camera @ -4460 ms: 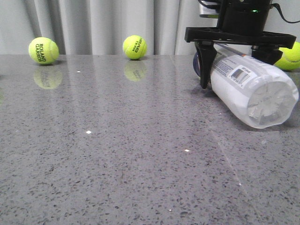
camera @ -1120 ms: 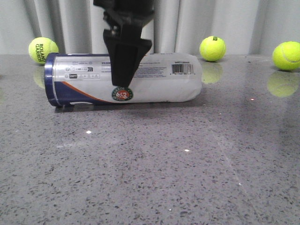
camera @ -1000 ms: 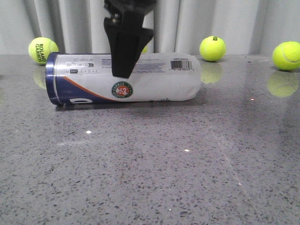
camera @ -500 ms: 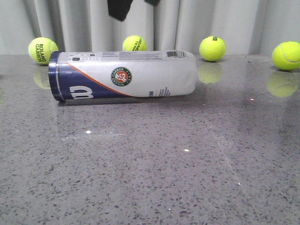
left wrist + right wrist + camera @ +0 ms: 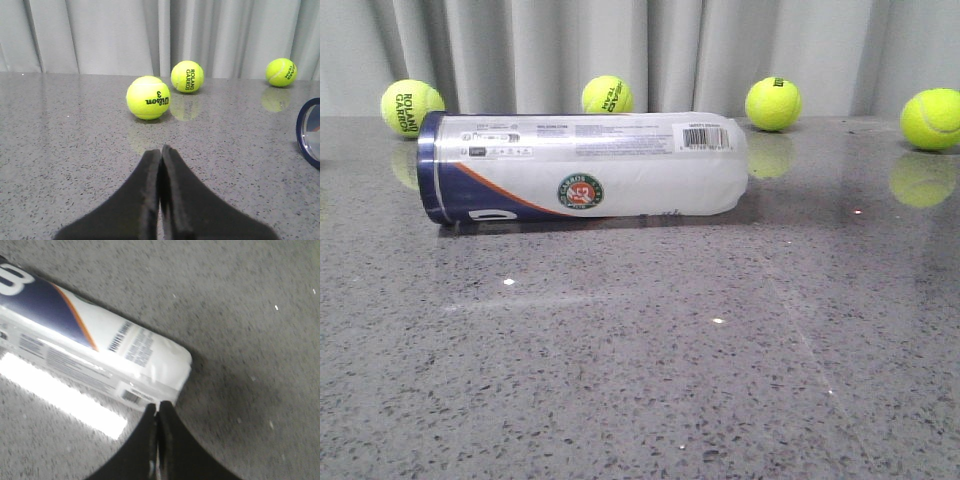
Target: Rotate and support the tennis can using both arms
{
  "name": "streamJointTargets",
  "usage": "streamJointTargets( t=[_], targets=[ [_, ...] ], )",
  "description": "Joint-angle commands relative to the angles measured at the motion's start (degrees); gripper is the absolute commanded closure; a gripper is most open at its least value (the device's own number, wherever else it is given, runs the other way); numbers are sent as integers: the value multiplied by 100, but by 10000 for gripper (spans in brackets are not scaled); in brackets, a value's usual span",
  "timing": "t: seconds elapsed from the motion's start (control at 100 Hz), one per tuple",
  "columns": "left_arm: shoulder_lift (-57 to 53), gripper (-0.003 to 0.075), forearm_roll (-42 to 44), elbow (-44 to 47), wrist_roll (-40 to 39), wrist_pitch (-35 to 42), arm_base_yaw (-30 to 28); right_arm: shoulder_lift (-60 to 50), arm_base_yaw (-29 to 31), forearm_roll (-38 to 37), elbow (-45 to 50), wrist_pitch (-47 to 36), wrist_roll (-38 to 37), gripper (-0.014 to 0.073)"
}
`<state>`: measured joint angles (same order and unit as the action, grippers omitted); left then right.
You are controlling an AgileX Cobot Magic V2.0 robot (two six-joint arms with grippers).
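Front view: the tennis can [image 5: 585, 167] lies on its side on the grey counter [image 5: 640, 360], centre-left of frame, navy end at left (no arm visible).

Left wrist view: the left gripper [image 5: 160, 155] has its fingers pressed together, empty; Wilson ball [image 5: 148, 97] above.

Right wrist view: the right gripper [image 5: 157, 410], fingers closed and empty, hangs over the can's pale end.

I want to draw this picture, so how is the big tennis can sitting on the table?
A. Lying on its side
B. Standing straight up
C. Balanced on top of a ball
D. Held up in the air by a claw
A, because in the front view the tennis can lies lengthwise on the grey table, its navy end to the left, with no claw touching it.
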<state>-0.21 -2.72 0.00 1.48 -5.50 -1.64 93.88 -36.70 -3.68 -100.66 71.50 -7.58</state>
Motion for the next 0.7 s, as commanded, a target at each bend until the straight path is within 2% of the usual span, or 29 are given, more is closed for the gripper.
streamJointTargets(
  t=[0.0,0.15,0.46,0.69],
  targets=[
    [-194,740,-48,260,-70,448,6,-658,93,-129,294,-174,-135,662],
    [-194,740,-48,260,-70,448,6,-1477,108,-129,1381,-1001,-369,662],
    [-194,740,-48,260,-70,448,6,-3509,108,-129,4030,-3192,-367,662],
    [-194,740,-48,260,-70,484,6,-5008,108,-129,5703,-4461,-367,662]
  ],
)
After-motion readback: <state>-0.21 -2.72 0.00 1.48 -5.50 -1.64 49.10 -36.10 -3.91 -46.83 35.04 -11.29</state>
